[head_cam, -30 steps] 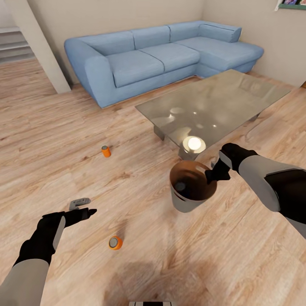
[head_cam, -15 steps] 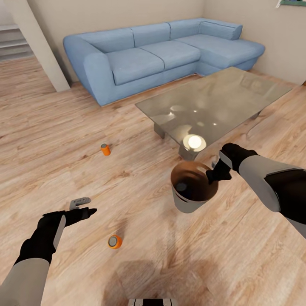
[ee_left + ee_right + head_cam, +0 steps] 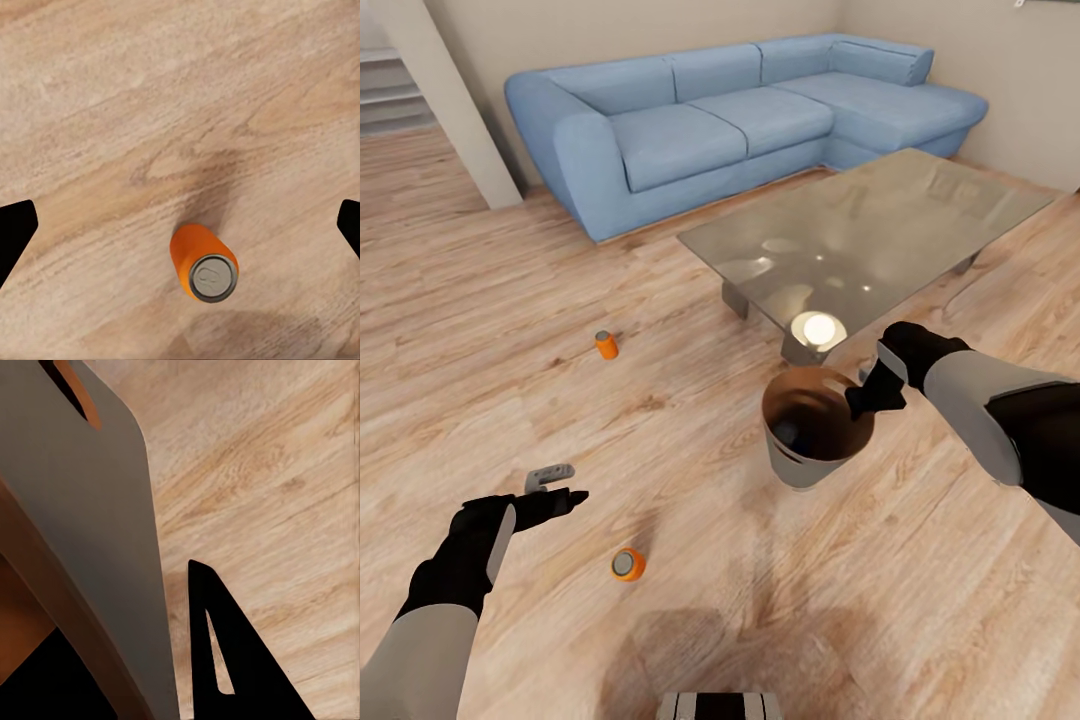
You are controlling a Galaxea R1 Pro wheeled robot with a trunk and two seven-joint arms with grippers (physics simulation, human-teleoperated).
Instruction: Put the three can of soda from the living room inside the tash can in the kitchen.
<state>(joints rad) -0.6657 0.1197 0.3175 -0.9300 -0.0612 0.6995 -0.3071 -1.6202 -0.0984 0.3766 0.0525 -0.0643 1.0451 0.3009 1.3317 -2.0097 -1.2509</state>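
My right fingers (image 3: 863, 396) grip the trash can (image 3: 800, 468) rim; one can (image 3: 786, 432) lies inside. My left fingers (image 3: 180, 225), spread wide, hover over a light, slippery soda can (image 3: 205, 262): I'd pinch mid-body.

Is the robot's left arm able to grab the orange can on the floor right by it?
Probably yes. The left tool is open and empty, and the near can stands upright on bare floor between its fingers in the wrist view, with nothing in between.

the trash can (image 3: 810, 470) wall hides most of the soda can (image 3: 785, 432) lying inside it.
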